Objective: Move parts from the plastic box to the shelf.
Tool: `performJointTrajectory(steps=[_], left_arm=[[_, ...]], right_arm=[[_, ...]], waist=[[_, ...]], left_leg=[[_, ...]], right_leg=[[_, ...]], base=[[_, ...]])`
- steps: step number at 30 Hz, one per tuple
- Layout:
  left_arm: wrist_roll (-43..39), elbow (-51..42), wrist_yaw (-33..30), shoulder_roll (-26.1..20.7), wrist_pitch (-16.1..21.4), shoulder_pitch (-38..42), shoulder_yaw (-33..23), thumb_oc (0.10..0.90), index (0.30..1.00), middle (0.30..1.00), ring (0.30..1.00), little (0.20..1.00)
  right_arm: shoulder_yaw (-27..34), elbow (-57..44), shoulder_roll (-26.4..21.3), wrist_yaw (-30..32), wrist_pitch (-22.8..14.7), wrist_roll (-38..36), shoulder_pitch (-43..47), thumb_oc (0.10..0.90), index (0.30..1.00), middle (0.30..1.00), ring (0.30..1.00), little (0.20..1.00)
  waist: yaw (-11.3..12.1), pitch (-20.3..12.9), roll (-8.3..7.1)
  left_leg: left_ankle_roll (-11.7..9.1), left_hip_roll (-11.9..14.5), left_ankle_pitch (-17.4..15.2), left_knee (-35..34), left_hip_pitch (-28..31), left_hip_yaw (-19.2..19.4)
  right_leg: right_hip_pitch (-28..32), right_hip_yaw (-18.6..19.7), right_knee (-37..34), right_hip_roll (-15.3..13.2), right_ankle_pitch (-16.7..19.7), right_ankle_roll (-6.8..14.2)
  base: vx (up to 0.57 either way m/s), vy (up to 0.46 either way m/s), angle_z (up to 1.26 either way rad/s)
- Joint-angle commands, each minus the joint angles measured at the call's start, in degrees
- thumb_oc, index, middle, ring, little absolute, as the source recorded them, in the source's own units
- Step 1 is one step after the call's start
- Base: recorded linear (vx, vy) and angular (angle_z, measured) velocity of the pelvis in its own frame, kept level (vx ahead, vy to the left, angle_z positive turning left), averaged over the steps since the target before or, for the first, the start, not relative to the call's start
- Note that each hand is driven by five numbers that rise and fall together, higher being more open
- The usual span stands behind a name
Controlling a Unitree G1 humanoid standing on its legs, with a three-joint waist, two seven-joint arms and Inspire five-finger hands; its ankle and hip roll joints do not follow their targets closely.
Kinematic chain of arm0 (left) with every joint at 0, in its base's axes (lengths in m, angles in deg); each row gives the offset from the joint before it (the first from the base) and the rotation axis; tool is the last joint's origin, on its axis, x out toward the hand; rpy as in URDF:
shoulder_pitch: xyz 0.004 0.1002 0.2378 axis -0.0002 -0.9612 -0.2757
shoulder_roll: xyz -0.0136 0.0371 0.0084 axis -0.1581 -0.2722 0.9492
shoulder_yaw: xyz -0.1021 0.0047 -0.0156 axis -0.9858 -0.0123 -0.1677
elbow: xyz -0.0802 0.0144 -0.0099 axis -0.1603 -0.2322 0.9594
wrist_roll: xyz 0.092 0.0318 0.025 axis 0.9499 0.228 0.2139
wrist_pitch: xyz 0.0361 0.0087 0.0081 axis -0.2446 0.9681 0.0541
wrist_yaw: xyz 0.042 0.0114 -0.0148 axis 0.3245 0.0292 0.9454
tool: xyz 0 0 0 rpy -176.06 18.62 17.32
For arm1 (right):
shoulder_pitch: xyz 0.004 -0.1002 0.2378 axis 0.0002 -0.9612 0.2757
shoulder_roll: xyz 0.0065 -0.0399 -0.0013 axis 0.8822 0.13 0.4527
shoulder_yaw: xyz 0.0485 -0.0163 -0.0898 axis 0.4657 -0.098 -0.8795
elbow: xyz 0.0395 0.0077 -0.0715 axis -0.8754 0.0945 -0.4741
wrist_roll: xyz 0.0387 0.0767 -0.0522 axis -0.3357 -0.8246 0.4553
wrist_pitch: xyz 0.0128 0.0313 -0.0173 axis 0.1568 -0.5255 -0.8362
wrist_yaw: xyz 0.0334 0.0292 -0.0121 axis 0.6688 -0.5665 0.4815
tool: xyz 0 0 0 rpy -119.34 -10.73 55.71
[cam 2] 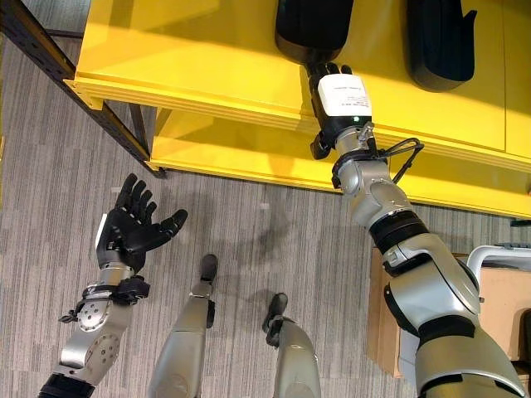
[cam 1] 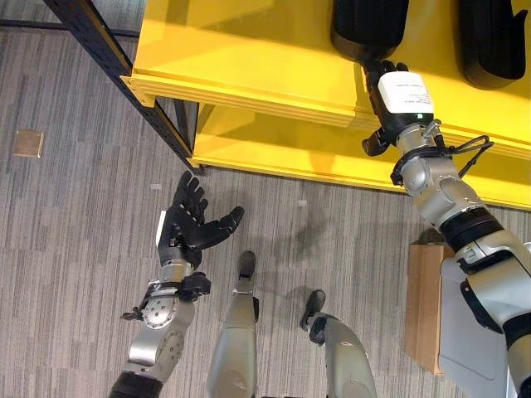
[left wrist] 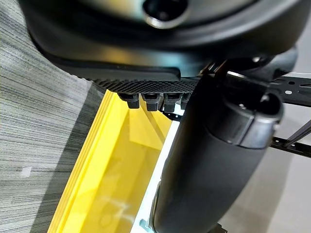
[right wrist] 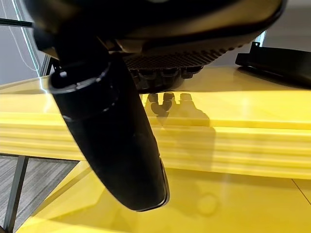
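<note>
Right hand (cam 1: 401,95) fingers straight against black part (cam 1: 369,25) on shelf (cam 1: 249,58) — looks rigid, smooth; grip its narrow end.

Silver-grey arms, dark hands (cam 1: 192,224)

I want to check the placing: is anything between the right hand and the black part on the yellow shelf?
Nothing visible. The right hand reaches over the yellow shelf edge, its fingers right at the near end of the black part.
</note>
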Motion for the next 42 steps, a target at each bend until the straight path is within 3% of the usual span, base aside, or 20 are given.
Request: performJointTrajectory(steps=[1, 10, 14, 18, 20, 26, 28, 30, 33, 35, 38, 42], left_arm=[[0.3, -6.1, 1.9, -1.4, 6.2, -0.2, -1.2, 0.900, 1.000, 1.000, 1.000, 1.000], [1.6, -5.6, 0.7, -0.1, 5.7, 0.3, -2.1, 0.900, 1.000, 1.000, 1.000, 1.000], [3.1, -5.3, -0.2, 1.2, 5.2, 1.1, -2.7, 0.900, 1.000, 1.000, 1.000, 1.000], [3.7, -5.5, -0.3, 1.6, 4.7, 1.1, -2.7, 0.900, 1.000, 1.000, 1.000, 1.000], [5.0, -5.6, -0.6, 2.0, 4.3, 0.8, -3.1, 0.900, 1.000, 1.000, 1.000, 1.000], [5.5, -6.2, 1.1, 1.5, 3.7, -1.4, -3.1, 0.900, 1.000, 1.000, 1.000, 1.000], [5.6, -5.5, 1.8, 1.5, 3.4, -1.8, -2.9, 0.900, 1.000, 1.000, 1.000, 1.000], [5.5, -4.1, 2.6, 1.6, 3.5, -2.5, -3.0, 0.900, 1.000, 1.000, 1.000, 1.000], [5.1, -2.5, 3.4, 1.8, 3.6, -2.9, -2.5, 0.900, 1.000, 1.000, 1.000, 1.000], [4.5, -1.7, 4.7, 2.3, 3.7, -4.0, -2.7, 0.900, 1.000, 1.000, 1.000, 1.000], [3.5, -0.4, 6.1, 3.6, 3.5, -5.0, -2.5, 0.900, 1.000, 1.000, 1.000, 1.000], [2.7, 1.1, 7.3, 5.4, 3.5, -6.0, -2.2, 0.900, 1.000, 1.000, 1.000, 1.000]], right_arm=[[-0.1, -1.1, -4.0, 5.0, -0.1, -0.6, 7.5, 0.900, 1.000, 1.000, 1.000, 1.000], [7.7, -15.0, -4.3, 5.3, -1.1, -0.4, -2.0, 0.900, 1.000, 1.000, 1.000, 1.000], [15.4, -25.4, -1.8, 4.8, -3.0, -1.4, -14.7, 0.900, 1.000, 1.000, 1.000, 1.000], [18.7, -31.0, -0.6, 4.0, -4.4, -2.3, -21.4, 0.900, 1.000, 1.000, 1.000, 1.000], [22.8, -39.2, 1.8, 3.3, -8.1, -7.7, -30.3, 0.900, 1.000, 1.000, 1.000, 1.000], [26.1, -51.6, 3.1, -1.8, -14.4, -18.3, -43.9, 0.900, 1.000, 1.000, 1.000, 1.000], [26.9, -54.7, 3.1, -4.2, -15.3, -21.6, -47.5, 0.900, 1.000, 1.000, 1.000, 1.000], [28.2, -58.0, 5.0, -6.8, -18.2, -30.1, -53.8, 0.900, 1.000, 1.000, 1.000, 1.000], [28.7, -58.5, 6.1, -8.4, -19.0, -34.0, -58.0, 0.900, 1.000, 1.000, 1.000, 1.000], [29.4, -57.6, 9.1, -11.2, -19.9, -42.1, -63.3, 0.900, 1.000, 1.000, 1.000, 1.000], [29.7, -55.7, 11.3, -13.0, -19.9, -47.0, -67.1, 0.900, 1.000, 1.000, 1.000, 1.000], [30.3, -54.4, 12.8, -13.5, -20.1, -48.6, -70.4, 0.900, 1.000, 1.000, 1.000, 1.000]], waist=[[-0.1, -3.5, -0.76], [-1.3, -3.6, -0.98], [-2.7, -3.5, -1.08], [-3.3, -3.9, -1.24], [-4.6, -4.2, -1.57], [-6.4, -6.7, -2.75], [-7.0, -8.0, -2.67], [-8.2, -9.9, -2.31], [-8.8, -11.7, -1.55], [-9.5, -14.2, -0.57], [-10.1, -16.5, 0.17], [-10.7, -18.6, 0.94]], left_leg=[[-0.7, 2.8, -8.4, 7.6, -1.7, -0.2], [-0.6, 2.9, -8.1, 7.3, -2.0, -0.2], [-0.4, 3.0, -8.9, 8.2, -1.9, 0.0], [-0.3, 3.1, -8.8, 8.4, -2.1, 0.0], [-0.4, 3.4, -9.2, 8.5, -1.4, 0.3], [-0.8, 4.9, -8.7, 6.7, 2.5, 1.5], [-0.9, 5.3, -7.9, 4.8, 4.6, 1.9], [-1.2, 6.0, -6.7, 1.5, 8.3, 2.3], [-1.5, 6.4, -5.0, -2.5, 11.4, 2.8], [-2.1, 7.2, -3.0, -7.0, 15.2, 3.8], [-2.8, 8.3, -1.2, -10.8, 18.6, 5.0], [-3.8, 10.7, 0.9, -14.0, 22.2, 6.6]], right_leg=[[4.5, 2.0, -4.3, -1.0, 3.4, 1.4], [4.0, 2.1, -4.2, -1.1, 3.7, 1.4], [4.0, 2.3, -3.3, -1.2, 2.9, 1.5], [3.7, 2.4, -2.9, -1.2, 2.8, 1.4], [3.9, 2.9, -2.5, -1.1, 2.3, 1.5], [6.2, 3.6, -4.5, -0.6, 2.6, 1.8], [7.4, 3.8, -5.9, -0.3, 3.0, 1.9], [9.8, 4.5, -8.2, 0.4, 3.5, 2.0], [11.8, 5.1, -10.7, 0.8, 4.1, 2.1], [14.3, 5.3, -13.6, 1.6, 4.5, 2.1], [16.2, 5.9, -15.4, 2.6, 4.4, 2.1], [17.7, 7.0, -14.7, 4.6, 2.7, 1.2]], base=[[0.00, 0.000, 0.00], [0.00, 0.000, 0.00], [0.00, 0.000, 0.00], [0.00, 0.000, -0.01], [0.00, 0.000, 0.00], [0.02, -0.040, -0.15], [0.06, -0.035, -0.22], [0.07, -0.044, -0.16], [0.06, -0.040, -0.02], [0.07, -0.073, -0.09], [0.03, -0.076, -0.14], [-0.01, -0.113, -0.18]])
